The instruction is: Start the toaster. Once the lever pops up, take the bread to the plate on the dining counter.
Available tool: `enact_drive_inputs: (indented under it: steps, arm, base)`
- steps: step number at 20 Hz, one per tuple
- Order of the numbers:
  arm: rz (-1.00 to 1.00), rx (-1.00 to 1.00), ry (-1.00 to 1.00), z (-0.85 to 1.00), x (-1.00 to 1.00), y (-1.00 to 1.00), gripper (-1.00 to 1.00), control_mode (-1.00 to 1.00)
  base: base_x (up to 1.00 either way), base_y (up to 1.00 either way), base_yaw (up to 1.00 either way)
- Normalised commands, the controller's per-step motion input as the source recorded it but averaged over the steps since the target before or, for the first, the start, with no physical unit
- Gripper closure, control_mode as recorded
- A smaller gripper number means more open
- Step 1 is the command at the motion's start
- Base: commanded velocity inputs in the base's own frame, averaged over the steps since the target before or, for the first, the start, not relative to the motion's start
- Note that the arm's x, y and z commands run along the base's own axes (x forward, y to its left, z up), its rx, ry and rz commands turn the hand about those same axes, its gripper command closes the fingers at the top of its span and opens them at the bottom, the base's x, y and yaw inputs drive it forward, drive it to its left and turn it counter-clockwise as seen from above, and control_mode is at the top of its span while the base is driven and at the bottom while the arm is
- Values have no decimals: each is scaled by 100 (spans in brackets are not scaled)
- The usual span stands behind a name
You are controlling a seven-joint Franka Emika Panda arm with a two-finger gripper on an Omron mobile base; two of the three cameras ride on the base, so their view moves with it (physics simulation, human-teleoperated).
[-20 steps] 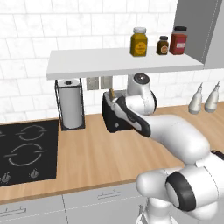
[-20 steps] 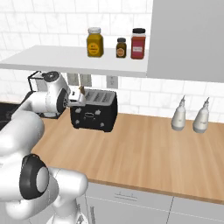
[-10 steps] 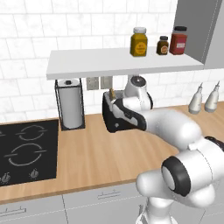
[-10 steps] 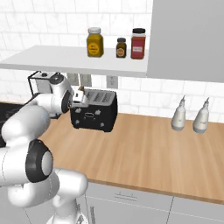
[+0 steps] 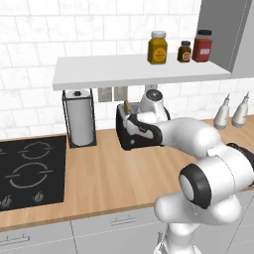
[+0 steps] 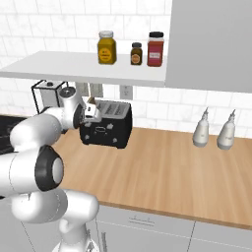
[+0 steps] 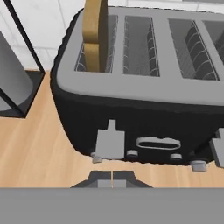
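The black toaster (image 5: 128, 141) (image 6: 109, 130) (image 7: 144, 109) stands on the wood counter by the tiled wall. The bread (image 7: 96, 35) (image 6: 90, 102) stands upright in its end slot, sticking well above the top. My gripper (image 7: 112, 177) is shut, its tips just in front of the toaster's face, below the grey lever (image 7: 109, 141). In the right base view the gripper (image 6: 88, 116) sits at the toaster's left end. In the left base view my forearm crosses the toaster. The plate and the dining counter are out of view.
A paper towel roll in a black wire stand (image 5: 79, 119) (image 7: 13, 74) is left of the toaster. A black hob (image 5: 30, 168) lies further left. A white shelf (image 5: 139, 72) with jars hangs above. Two pale bottles (image 6: 214, 130) stand to the right.
The elbow has moved up and forward, and the hand has shifted slightly toward the toaster. The gripper stayed shut; toaster and bread have not moved.
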Motion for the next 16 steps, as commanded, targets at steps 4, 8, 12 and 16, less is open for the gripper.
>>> enact_drive_inputs:
  steps: [4, 8, 12, 16]
  arm:
    - [0, 0, 0, -22, 17, 0, 100, -100]
    - [0, 0, 0, -12, 20, 1, 100, -100]
    - [0, 0, 0, -9, 21, 1, 100, -100]
    - [0, 0, 0, -1, 20, 1, 100, -100]
  base:
    - [0, 0, 0]
    - [0, 0, 0]
    - [0, 0, 0]
    - [0, 0, 0]
